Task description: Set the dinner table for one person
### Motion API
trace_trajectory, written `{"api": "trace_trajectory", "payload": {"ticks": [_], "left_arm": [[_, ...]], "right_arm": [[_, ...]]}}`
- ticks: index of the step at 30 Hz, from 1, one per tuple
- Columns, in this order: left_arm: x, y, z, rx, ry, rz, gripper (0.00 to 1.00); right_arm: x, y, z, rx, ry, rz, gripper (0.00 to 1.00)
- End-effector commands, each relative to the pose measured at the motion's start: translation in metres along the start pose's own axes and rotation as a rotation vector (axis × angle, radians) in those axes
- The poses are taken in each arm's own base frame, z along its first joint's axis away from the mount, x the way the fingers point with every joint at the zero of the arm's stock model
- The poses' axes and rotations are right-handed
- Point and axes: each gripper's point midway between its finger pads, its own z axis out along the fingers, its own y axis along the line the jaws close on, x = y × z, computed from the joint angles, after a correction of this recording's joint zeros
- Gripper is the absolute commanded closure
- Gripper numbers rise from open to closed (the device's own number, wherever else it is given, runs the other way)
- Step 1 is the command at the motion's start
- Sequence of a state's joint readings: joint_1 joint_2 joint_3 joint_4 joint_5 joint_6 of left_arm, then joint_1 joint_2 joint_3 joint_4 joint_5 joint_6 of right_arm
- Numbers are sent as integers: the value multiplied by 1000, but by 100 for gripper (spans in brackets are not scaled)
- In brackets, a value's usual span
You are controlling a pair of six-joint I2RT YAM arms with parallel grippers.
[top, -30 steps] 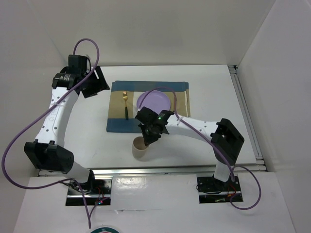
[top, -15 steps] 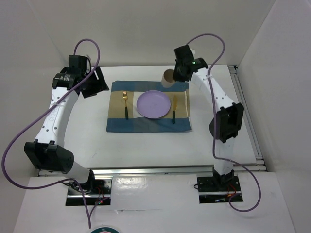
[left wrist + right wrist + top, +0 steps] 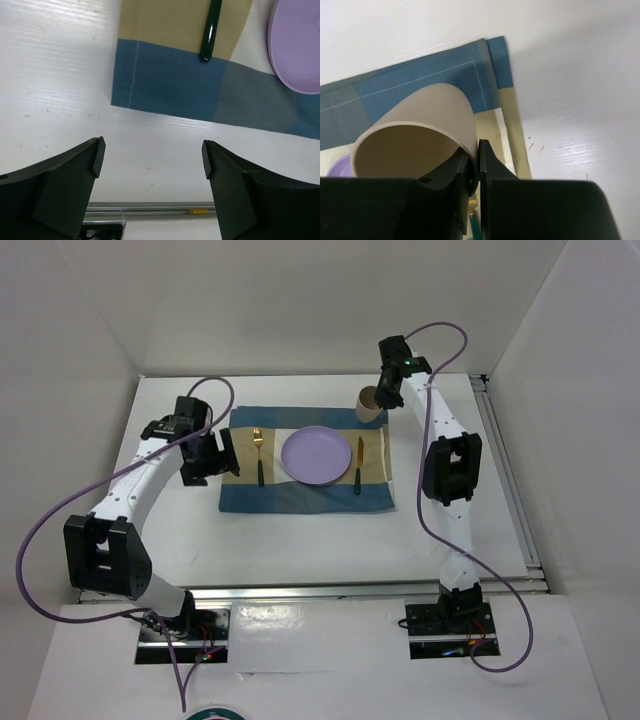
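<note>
The white dinner table (image 3: 180,530) carries a blue-and-tan striped mat (image 3: 300,498). On the mat lie a purple plate (image 3: 316,455), a gold fork with a dark handle (image 3: 258,454) to its left and a matching knife (image 3: 359,465) to its right. My right gripper (image 3: 383,398) is shut on the rim of a beige cup (image 3: 368,403) over the mat's far right corner. In the right wrist view its fingers (image 3: 487,165) pinch the cup's wall (image 3: 435,112). My left gripper (image 3: 205,458) is open and empty by the mat's left edge, above bare table (image 3: 152,150).
Aluminium rails run along the table's right edge (image 3: 505,480) and near edge (image 3: 330,590). White walls enclose the back and both sides. In the left wrist view I see the mat's near left corner (image 3: 165,85), the fork handle (image 3: 210,30) and the plate's edge (image 3: 297,50).
My right arm has carried the cup from the table's near middle to the mat's far right corner. My left arm has come from the far left corner to beside the mat's left edge.
</note>
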State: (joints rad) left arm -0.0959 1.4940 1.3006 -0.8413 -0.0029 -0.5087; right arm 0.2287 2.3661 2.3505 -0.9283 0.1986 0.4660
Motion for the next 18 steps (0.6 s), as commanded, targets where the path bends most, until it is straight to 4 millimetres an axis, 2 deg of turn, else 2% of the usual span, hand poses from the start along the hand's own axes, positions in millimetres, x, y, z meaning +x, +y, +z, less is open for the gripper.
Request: {"api": "trace_trajectory", "payload": {"ticks": [1,5,7,9,11,13,14,15,16,17,18], "left_arm": [[-7,-18,-13,59,-77,-6,2],[2,-27,-3,60,-40,26,2],[-3,-32,-9,61,-58,24,2],[-6,-33,-9,47,-69,33,2],[-7,-34,-11,47,-71,33,1],[-7,-35,-14,42,-74,40,1],[-7,-35,-14,42,-74,40,1],[-7,-35,-14,42,-74,40,1],[-7,-35,-14,42,-74,40,1],[-7,-35,-14,42,-74,40,1],[-7,-35,-14,42,-74,40,1]], "right_arm": [[-10,4,4,-27,-21,-18,100],[1,0,20,0,4,-24,100],[1,-7,25,18,6,-19,100],[1,-5,33,13,-3,-8,100],[-2,-3,34,7,-15,-5,96],[-1,4,33,-11,-17,-10,82],[-5,3,29,-7,-30,-8,57],[-8,11,24,-15,-52,-15,45],[-13,10,18,-12,-67,-12,36],[-22,19,2,-38,-101,-11,24],[-31,22,-6,-53,-127,-5,20]]}}
